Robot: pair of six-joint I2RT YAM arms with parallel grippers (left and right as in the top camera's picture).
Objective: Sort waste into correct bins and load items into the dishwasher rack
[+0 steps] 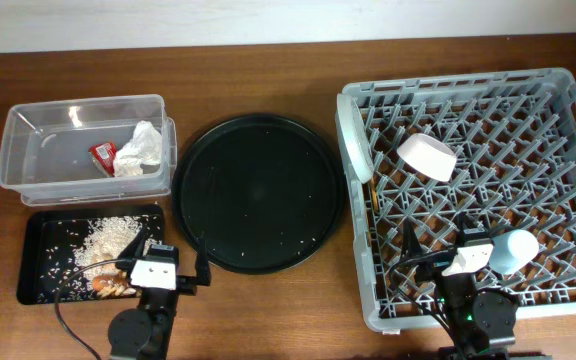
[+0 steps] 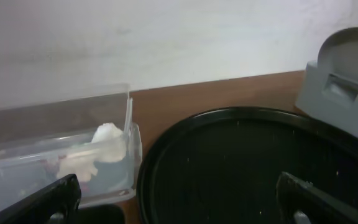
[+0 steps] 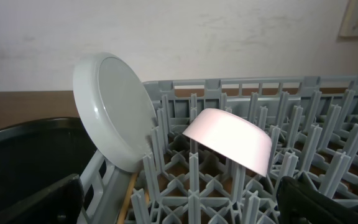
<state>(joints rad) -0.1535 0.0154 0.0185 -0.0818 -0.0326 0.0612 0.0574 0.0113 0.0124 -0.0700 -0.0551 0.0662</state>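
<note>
Looking near done: left fingers (image 2: 48,199) and right fingers (image 3: 319,199) both spread, empty. Risk: right arm (image 1: 483,310) lifting could clip the light-blue cup (image 1: 516,250) just beside it in the rack (image 1: 448,87). Pale plate (image 3: 114,112) stands upright at rack's left edge, 1 white bowl (image 3: 229,140) upturned on pegs, glossy.

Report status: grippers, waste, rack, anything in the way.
Left gripper and right gripper open, empty. Napkin and sauce packet in clear tub, rice in black tray. Plate, bowl, cup in rack. Nothing in the way.
</note>
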